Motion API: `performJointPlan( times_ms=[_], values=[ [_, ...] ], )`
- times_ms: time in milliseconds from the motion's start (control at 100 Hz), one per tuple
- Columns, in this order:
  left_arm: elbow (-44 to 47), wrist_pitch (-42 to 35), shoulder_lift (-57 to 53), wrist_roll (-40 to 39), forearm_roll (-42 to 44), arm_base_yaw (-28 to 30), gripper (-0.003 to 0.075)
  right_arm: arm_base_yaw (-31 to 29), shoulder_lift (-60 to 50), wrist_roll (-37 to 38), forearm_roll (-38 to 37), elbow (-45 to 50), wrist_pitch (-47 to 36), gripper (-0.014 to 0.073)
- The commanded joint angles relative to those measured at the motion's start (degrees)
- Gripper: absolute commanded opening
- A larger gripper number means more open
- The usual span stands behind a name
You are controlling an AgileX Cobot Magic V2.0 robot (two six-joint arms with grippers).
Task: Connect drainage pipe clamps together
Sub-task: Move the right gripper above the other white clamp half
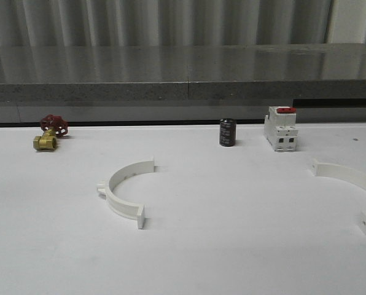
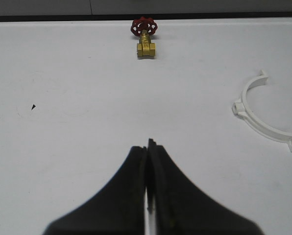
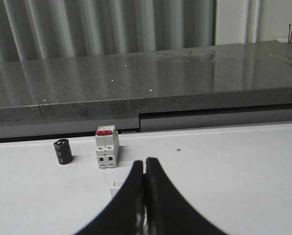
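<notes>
You have two drainage pipe clamps on the white table [image 1: 232,258], well apart and not joined. The left clamp half [image 1: 125,192] lies flat a little left of centre in the front view, its open side facing 3 o'clock, one flat tab at its far end and one at its near end, a small lug on its outer curve at 9 o'clock. The right clamp half [image 1: 354,187] lies at the table's right edge, partly cut off by the frame.

From the left half, a brass valve [image 1: 46,137] with a red handwheel sits at about 10 o'clock, near the back edge. One black cylindrical capacitor [image 1: 227,132] stands at about 1 o'clock; its label is too small to read. Just beside it at 3 o'clock stands one white breaker switch [image 1: 280,128] with a red top; no writing is legible.

Your left gripper [image 2: 147,147] has its jaws pressed together, holding nothing. Your right gripper [image 3: 145,164] likewise has its jaws together and empty.
</notes>
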Motion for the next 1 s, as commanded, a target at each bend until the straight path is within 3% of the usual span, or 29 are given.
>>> performJointPlan(
  times_ms=[0, 230, 330, 500, 710, 780, 990],
  values=[
    [-1.4, -3.9, 0.1, 0.1, -0.8, 0.2, -0.0021, -0.2, 5.8, -0.5, -0.4, -6.5, 0.3, -0.0067],
    [-1.4, -3.9, 0.1, 0.1, -0.8, 0.2, -0.0021, -0.2, 24.6, -0.7, -0.4, -24.5, 23.5, -0.0067],
    [-1.4, -3.9, 0.1, 0.1, -0.8, 0.2, -0.0021, -0.2, 33.0, -0.7, -0.4, -31.2, 29.5, -0.0067],
    [-1.4, -3.9, 0.1, 0.1, -0.8, 0.2, -0.0021, -0.2, 44.0, -0.7, -0.3, -37.7, 30.0, -0.0067],
    [-1.4, -3.9, 0.1, 0.1, -0.8, 0.2, -0.0021, -0.2, 52.5, -0.7, -0.3, -38.0, 28.3, -0.0055],
    [-1.4, -3.9, 0.1, 0.1, -0.8, 0.2, -0.0021, -0.2, 54.0, -0.7, -0.3, -38.0, 29.4, 0.001],
    [-1.4, -3.9, 0.1, 0.1, -0.8, 0.2, -0.0021, -0.2, 55.5, -0.7, -0.3, -38.0, 29.4, 0.0408]
  ],
)
